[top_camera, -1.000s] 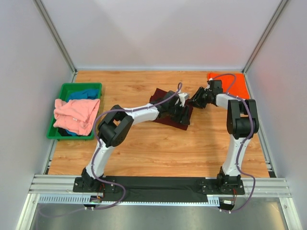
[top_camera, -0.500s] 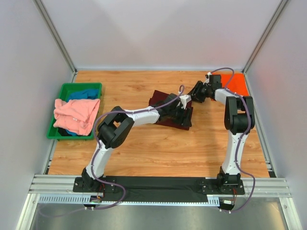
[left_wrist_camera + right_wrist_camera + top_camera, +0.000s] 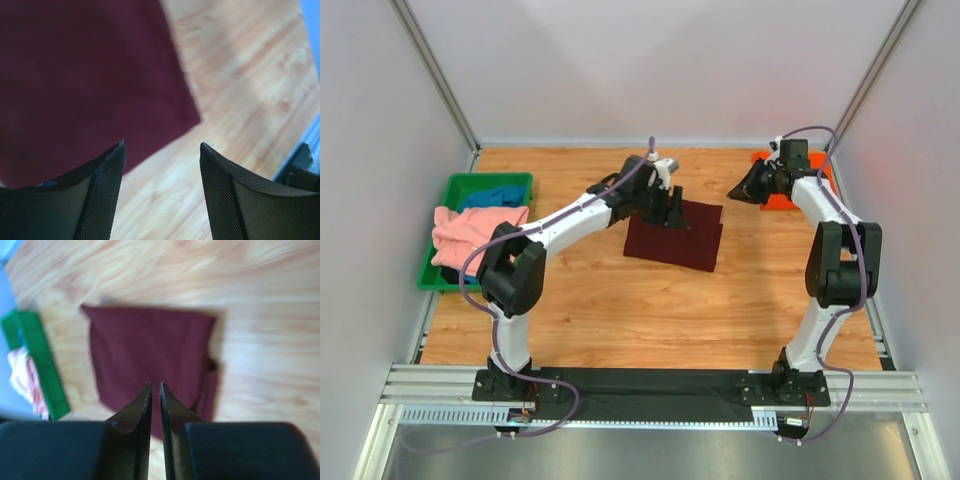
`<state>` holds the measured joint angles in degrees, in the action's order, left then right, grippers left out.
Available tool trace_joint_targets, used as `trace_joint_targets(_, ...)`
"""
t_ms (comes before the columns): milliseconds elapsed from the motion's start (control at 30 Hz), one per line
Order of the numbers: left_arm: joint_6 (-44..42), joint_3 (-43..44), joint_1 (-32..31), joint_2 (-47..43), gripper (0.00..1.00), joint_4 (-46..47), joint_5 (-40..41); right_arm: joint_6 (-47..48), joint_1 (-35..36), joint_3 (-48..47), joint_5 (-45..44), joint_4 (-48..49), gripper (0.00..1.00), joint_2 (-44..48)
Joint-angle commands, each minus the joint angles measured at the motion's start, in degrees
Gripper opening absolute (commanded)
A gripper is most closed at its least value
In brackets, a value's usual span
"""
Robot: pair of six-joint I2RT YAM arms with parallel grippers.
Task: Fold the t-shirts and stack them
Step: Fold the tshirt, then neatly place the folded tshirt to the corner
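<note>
The dark maroon t-shirt [image 3: 675,237] lies folded as a flat rectangle in the middle of the table. It also shows in the left wrist view [image 3: 85,75] and the right wrist view [image 3: 150,352]. My left gripper [image 3: 672,212] is open and empty, well above the shirt's middle. My right gripper [image 3: 736,193] is shut and empty [image 3: 154,386], raised to the right of the maroon shirt. The orange t-shirt [image 3: 778,202] lies at the far right, mostly hidden by my right arm. The salmon-pink t-shirt [image 3: 475,240] and the blue t-shirt [image 3: 500,195] lie in the tray.
The green plastic tray [image 3: 520,180] stands at the left edge of the table, also in the right wrist view [image 3: 35,355]. White walls close in the table at the back and both sides. Bare wood lies in front of the maroon shirt.
My left gripper has pulled back from the shirt's right part to over its middle. My right gripper has risen almost straight up, near the orange shirt. The maroon shirt now lies flat.
</note>
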<state>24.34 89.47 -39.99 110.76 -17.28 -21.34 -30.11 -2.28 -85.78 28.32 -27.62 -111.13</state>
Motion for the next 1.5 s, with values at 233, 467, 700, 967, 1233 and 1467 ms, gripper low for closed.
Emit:
trace_joint_targets(233, 1.5, -6.2, 10.1, 4.1, 0.68, -7.4, 3.4, 3.8, 6.3, 16.9, 6.1, 3.4, 0.27, 5.8)
trace_joint_targets(467, 5.5, -10.4, 10.4, 6.5, 0.68, -11.2, 8.8, 6.5, 4.5, 19.9, 2.8, 5.0, 0.43, 4.8)
trace_joint_targets(700, 7.8, -15.2, 10.4, -3.1, 0.69, -10.6, 7.1, 8.7, 4.7, 23.5, 3.1, 1.2, 0.43, 14.8)
trace_joint_targets(967, 7.6, -16.4, 10.4, -10.4, 0.69, -14.7, 5.9, 8.8, 5.6, 23.1, 3.4, 7.1, 0.63, 10.6)
trace_joint_targets(1233, 4.6, -14.0, 12.3, -20.0, 0.69, -24.1, 7.0, 12.8, 8.7, 16.0, 1.8, 7.8, 0.74, 0.7)
trace_joint_targets(1467, 1.7, -12.8, 17.0, -27.3, 0.7, -27.2, 6.5, 13.0, 10.6, 13.3, -2.5, 6.7, 0.71, -4.8)
